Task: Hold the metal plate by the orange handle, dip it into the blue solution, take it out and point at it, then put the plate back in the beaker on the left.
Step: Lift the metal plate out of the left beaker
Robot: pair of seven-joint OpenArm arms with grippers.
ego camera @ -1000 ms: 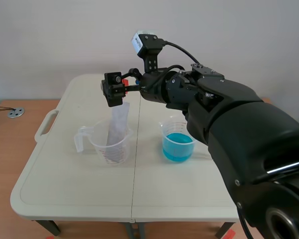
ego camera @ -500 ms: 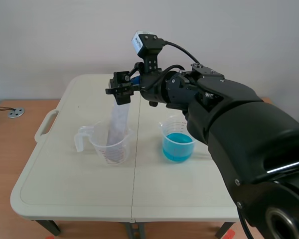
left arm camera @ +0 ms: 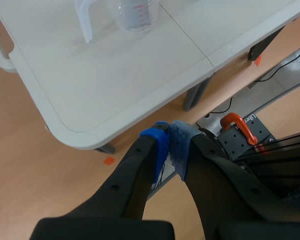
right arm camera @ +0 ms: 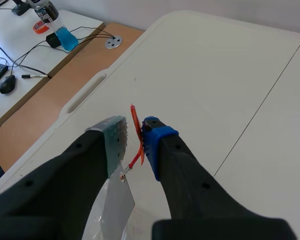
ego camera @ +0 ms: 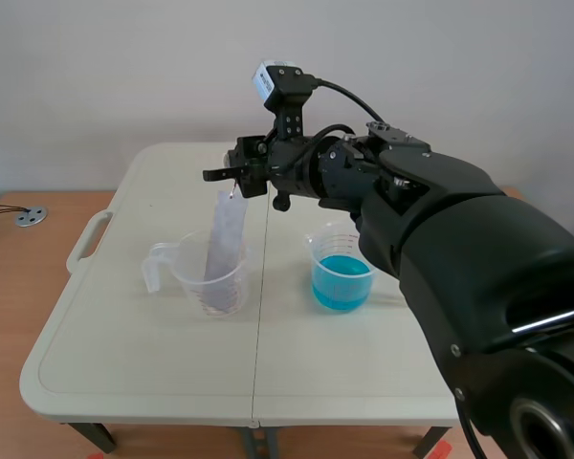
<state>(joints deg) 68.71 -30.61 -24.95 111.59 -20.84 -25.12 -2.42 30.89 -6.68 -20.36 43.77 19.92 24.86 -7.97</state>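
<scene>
In the scene view, the metal plate (ego camera: 226,229) is seen standing tilted in the left beaker (ego camera: 210,279) on the surface (ego camera: 153,354). The right gripper (ego camera: 228,172) is held just above that beaker, at the plate's upper end. The blue solution (ego camera: 342,282) is set beside the left beaker, apart from it.

In the right wrist view, the fingers are parted. The orange handle (right arm camera: 136,131) is seen between them, close against the blue pad (right arm camera: 155,137).

In the left wrist view, the left gripper (left arm camera: 170,145) is closed on nothing, well away from the left beaker and past the surface's edge.

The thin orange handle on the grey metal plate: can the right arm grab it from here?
Probably yes: the thin orange handle lies between the right gripper's open jaws, with nothing blocking it.
</scene>
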